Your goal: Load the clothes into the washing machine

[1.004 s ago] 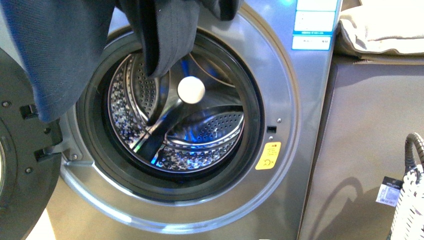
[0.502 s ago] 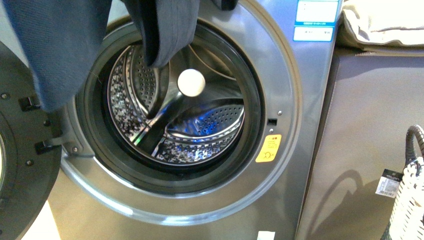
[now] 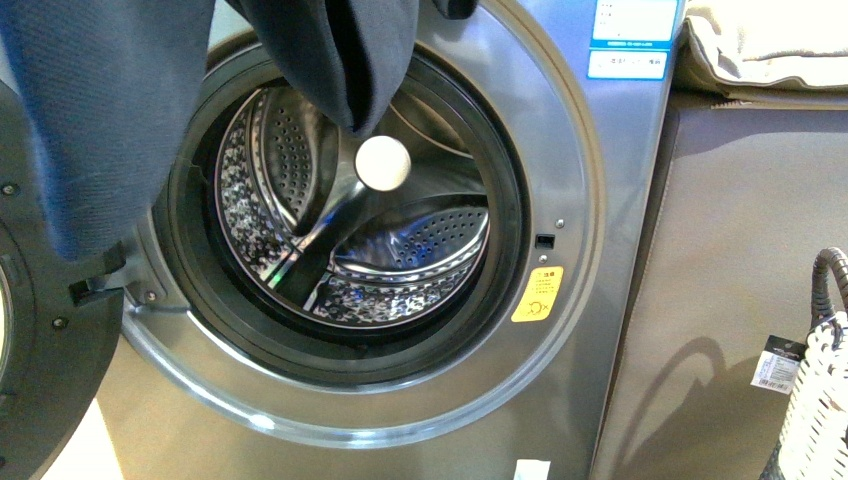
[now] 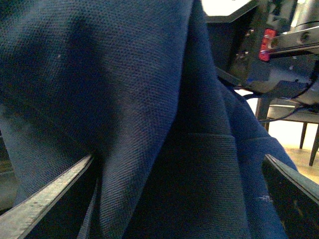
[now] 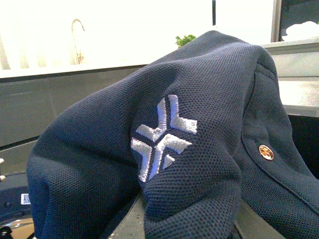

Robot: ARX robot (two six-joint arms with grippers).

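The silver-grey washing machine (image 3: 575, 200) faces me with its porthole open and the perforated steel drum (image 3: 400, 250) bare inside. A dark blue polo shirt (image 3: 110, 110) hangs from above across the upper left of the porthole. One fold of it (image 3: 345, 70) ends just over a white round disc (image 3: 383, 163) in the drum. My right gripper (image 5: 192, 214) is shut on the shirt, below its white embroidered logo (image 5: 162, 137) and beside a brass button (image 5: 265, 152). My left gripper (image 4: 178, 159) is open, and shirt cloth hangs loose between its fingers (image 4: 47, 199).
The machine's dark door (image 3: 40, 350) stands swung open at the left. A grey-beige cabinet (image 3: 740, 280) adjoins the machine on the right, with beige cloth (image 3: 770, 45) on top. A white woven basket (image 3: 820, 410) stands at the lower right.
The hanging fold of the shirt has swung right and a little lower across the porthole. The machine sits slightly higher in the front view.
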